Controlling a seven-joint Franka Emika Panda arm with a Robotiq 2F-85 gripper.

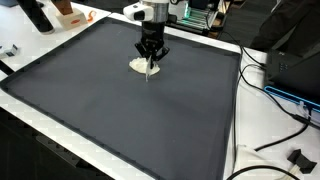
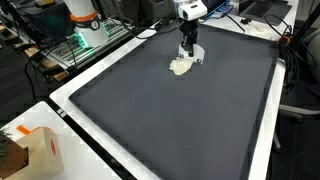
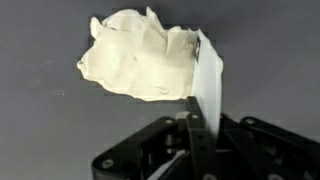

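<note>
My gripper (image 3: 205, 125) is shut on a broad white flat scraper blade that sticks out past the fingertips and points down at the mat. Its tip reaches the right edge of a flattened cream lump (image 3: 140, 60) of dough or clay lying on the dark grey mat (image 3: 50, 130). In both exterior views the gripper (image 1: 151, 55) (image 2: 188, 52) hangs straight over the lump (image 1: 139, 66) (image 2: 180, 67) in the far part of the mat (image 1: 120, 110) (image 2: 180, 120). The blade (image 1: 149, 72) shows white below the fingers.
The mat lies on a white table (image 1: 255, 120). Black cables (image 1: 285, 130) and a dark box (image 1: 295, 65) sit to one side. An orange and white carton (image 2: 35, 150) stands at a near corner. Equipment and an orange-topped stand (image 2: 82, 20) crowd the far edge.
</note>
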